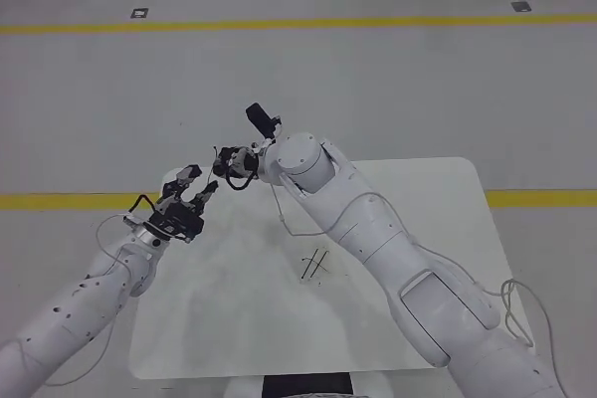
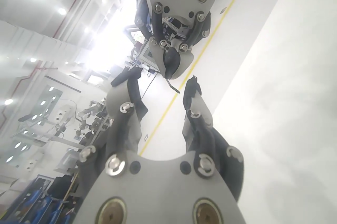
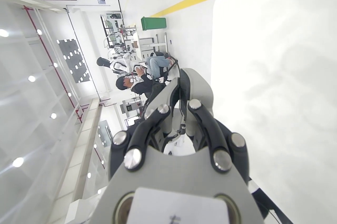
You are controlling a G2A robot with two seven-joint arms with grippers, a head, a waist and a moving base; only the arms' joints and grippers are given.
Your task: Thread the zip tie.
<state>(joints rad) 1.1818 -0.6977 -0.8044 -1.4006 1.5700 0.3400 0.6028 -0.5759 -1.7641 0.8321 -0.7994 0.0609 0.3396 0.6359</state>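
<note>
Two claws meet in the air over the worktop's far left corner.
The right claw is pressed together on a black zip tie, whose thin tip pokes out toward the left claw. The left claw's fingers are spread wide, with that tip just beside one of them. Two more black ties lie together mid-worktop.

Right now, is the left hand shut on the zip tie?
No, the left hand has its fingers wide apart, and the zip tie juts from the shut right hand toward the gap between them.
</note>
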